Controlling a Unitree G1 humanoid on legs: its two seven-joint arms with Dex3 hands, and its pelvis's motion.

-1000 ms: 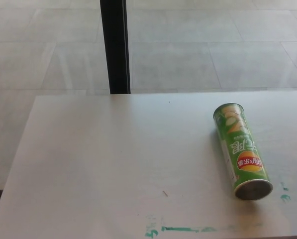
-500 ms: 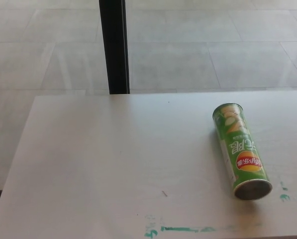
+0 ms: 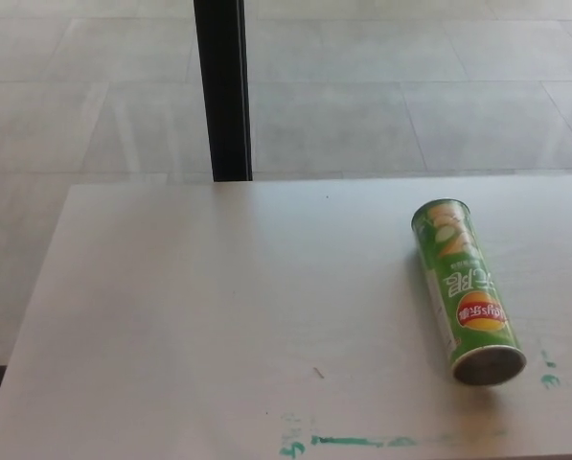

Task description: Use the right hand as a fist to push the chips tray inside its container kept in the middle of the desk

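Green and lying on its side, the chips container [image 3: 466,291] sits toward the right of the pale surface [image 3: 218,316], not quite in the middle, its long axis running roughly away from you and tilted a little. You're looking at the near end, a round greyish face turned toward the camera at the lower right. Whether that face is the tray's end sitting flush or a closed base, you can't tell from here; nothing sticks out of the tube at either end that you can see.

Neither of your hands is in the picture, so their fingers can't be judged at all: no fist showing, nothing held. The right hand has yet to come in from the right edge.

As for progress, my reading is one of two things: either the tray already sits fully inside and the job looks finished, or the push hasn't begun. No tray is visibly protruding, which leans toward done, but that's a judgement only.

Elsewhere: green paint smears [image 3: 362,442] mark the near edge of the surface, and a black post [image 3: 222,91] stands beyond it against the tiled floor [image 3: 410,86].
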